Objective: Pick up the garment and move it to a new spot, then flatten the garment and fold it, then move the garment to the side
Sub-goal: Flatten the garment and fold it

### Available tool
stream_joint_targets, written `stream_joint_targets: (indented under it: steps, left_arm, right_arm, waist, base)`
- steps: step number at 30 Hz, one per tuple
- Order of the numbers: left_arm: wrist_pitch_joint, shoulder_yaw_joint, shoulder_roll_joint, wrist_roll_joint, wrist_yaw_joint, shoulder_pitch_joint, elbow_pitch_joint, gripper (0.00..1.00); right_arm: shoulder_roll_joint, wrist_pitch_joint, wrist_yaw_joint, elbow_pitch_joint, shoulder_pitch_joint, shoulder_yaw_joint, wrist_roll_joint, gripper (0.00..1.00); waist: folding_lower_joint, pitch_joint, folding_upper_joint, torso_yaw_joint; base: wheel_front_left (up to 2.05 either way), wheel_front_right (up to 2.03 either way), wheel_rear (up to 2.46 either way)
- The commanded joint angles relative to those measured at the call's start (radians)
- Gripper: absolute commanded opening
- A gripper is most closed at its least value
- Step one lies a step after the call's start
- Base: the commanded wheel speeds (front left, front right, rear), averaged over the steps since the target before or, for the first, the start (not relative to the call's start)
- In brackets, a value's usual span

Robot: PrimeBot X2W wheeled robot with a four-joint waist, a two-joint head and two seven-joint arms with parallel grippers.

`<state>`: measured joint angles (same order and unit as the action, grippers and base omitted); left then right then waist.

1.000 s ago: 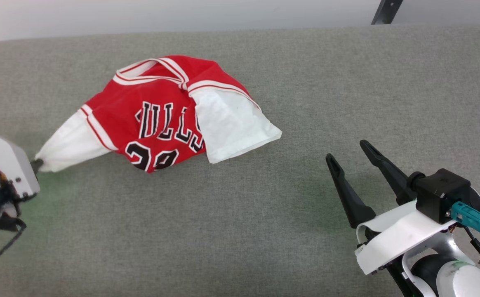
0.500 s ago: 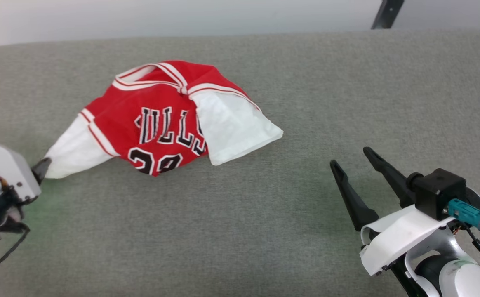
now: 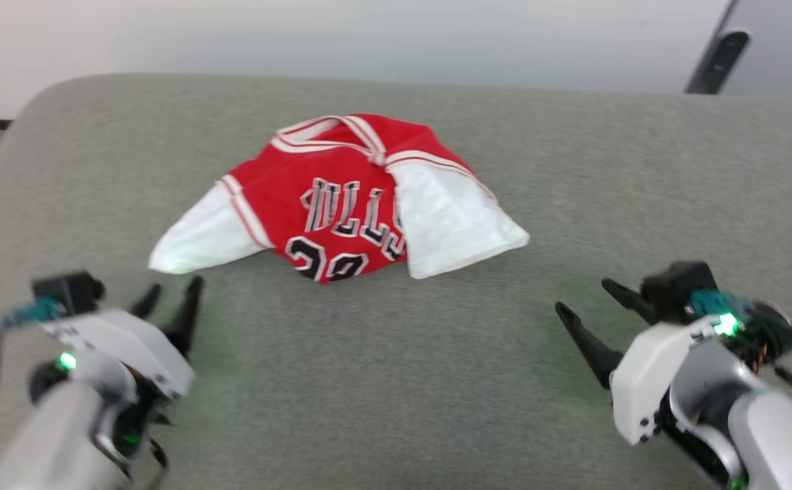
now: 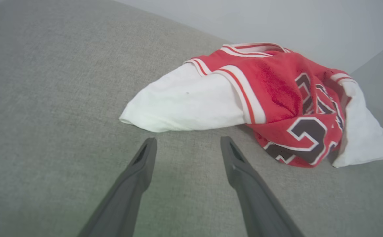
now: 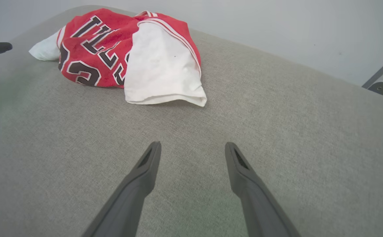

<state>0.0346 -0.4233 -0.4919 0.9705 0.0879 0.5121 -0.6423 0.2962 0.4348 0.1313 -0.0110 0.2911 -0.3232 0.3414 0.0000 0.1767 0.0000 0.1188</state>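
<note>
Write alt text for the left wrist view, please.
A crumpled red garment with white sleeves and black-and-white lettering lies on a grey fabric surface. The left gripper, open and empty, points at the near sleeve without touching it.

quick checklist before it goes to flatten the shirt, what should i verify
1. Left gripper open, holding nothing: ok.
2. Right gripper open, holding nothing: ok.
3. Garment lying flat: not ok; bunched, one white sleeve folded over the lettering.
4. Graspable edge near each gripper: ok; the other sleeve lies just ahead of the left gripper.
5. Garment wholly on the grey surface: ok.
6. Where the hem lies: cannot tell; hidden in the folds.
</note>
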Motion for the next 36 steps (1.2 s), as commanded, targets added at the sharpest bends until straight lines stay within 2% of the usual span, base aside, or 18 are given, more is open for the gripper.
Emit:
stream_joint_targets:
  steps: [1, 6, 9, 10, 11, 12, 15, 19, 26, 29, 34, 35, 36]
  left_arm:
    - [0.031, 0.001, 0.007, -0.011, -0.021, -0.036, 0.039, 1.0]
    - [0.147, 0.001, 0.045, -0.044, -0.116, -0.181, 0.213, 1.0]
    - [0.181, 0.0, 0.062, -0.062, -0.166, -0.254, 0.298, 1.0]
    - [0.181, 0.0, 0.062, -0.062, -0.166, -0.254, 0.298, 1.0]
    - [0.193, -0.003, 0.071, -0.075, -0.195, -0.294, 0.345, 1.0]
    - [0.193, -0.003, 0.071, -0.075, -0.195, -0.294, 0.345, 1.0]
    - [0.207, -0.004, 0.086, -0.095, -0.233, -0.329, 0.401, 1.0]
    - [0.213, -0.017, 0.112, -0.103, -0.244, -0.35, 0.444, 1.0]
    - [0.215, -0.029, 0.139, -0.094, -0.229, -0.342, 0.454, 1.0]
    - [0.216, -0.023, 0.149, -0.083, -0.218, -0.338, 0.453, 1.0]
    - [0.219, -0.017, 0.161, -0.069, -0.199, -0.337, 0.446, 1.0]
    - [0.219, -0.015, 0.164, -0.066, -0.196, -0.336, 0.445, 1.0]
    - [0.22, -0.013, 0.164, -0.065, -0.193, -0.335, 0.443, 1.0]
  right_arm:
    - [0.017, 0.011, -0.001, 0.016, 0.038, -0.018, 0.008, 1.0]
    - [0.084, 0.047, -0.001, 0.1, 0.178, -0.137, 0.041, 1.0]
    - [0.127, 0.06, -0.001, 0.159, 0.275, -0.233, 0.054, 1.0]
    - [0.127, 0.06, -0.001, 0.159, 0.275, -0.233, 0.054, 1.0]
    - [0.148, 0.055, -0.001, 0.202, 0.34, -0.304, 0.066, 1.0]
    - [0.148, 0.055, -0.001, 0.202, 0.34, -0.304, 0.066, 1.0]
    - [0.179, 0.039, -0.001, 0.271, 0.427, -0.414, 0.082, 1.0]
    - [0.223, 0.015, -0.001, 0.372, 0.53, -0.57, 0.111, 1.0]
    - [0.258, -0.027, -0.001, 0.498, 0.665, -0.839, 0.172, 1.0]
    - [0.265, -0.046, -0.001, 0.54, 0.701, -0.908, 0.193, 1.0]
    - [0.267, -0.065, -0.001, 0.579, 0.715, -0.955, 0.2, 0.99]
    - [0.267, -0.067, -0.001, 0.583, 0.715, -0.959, 0.199, 0.68]
    - [0.267, -0.065, -0.001, 0.585, 0.715, -0.961, 0.192, 0.47]
  waist:
    - [0.0, -0.017, 0.0, 0.053]
    - [0.0, -0.008, 0.0, 0.119]
    - [0.0, 0.002, 0.0, 0.157]
    - [0.0, 0.002, 0.0, 0.157]
    - [0.0, 0.008, 0.0, 0.183]
    - [0.0, 0.008, 0.0, 0.183]
    - [0.0, 0.018, 0.0, 0.223]
    - [0.0, 0.034, 0.0, 0.283]
    - [0.0, 0.075, 0.0, 0.349]
    - [0.0, 0.086, 0.0, 0.361]
    - [0.0, 0.092, 0.0, 0.366]
    - [0.0, 0.093, 0.0, 0.366]
    - [0.0, 0.094, 0.0, 0.365]
  base:
    - [0.0, 0.0, 0.0]
    - [0.0, 0.0, 0.0]
    - [0.0, 0.0, 0.0]
    - [0.0, 0.0, 0.0]
    - [0.0, 0.0, 0.0]
    - [0.0, 0.0, 0.0]
    - [0.0, 0.0, 0.0]
    - [0.0, 0.0, 0.0]
    - [0.0, 0.0, 0.0]
    - [0.0, 0.0, 0.0]
    - [0.0, 0.0, 0.0]
    - [0.0, 0.0, 0.0]
    - [0.0, 0.0, 0.0]
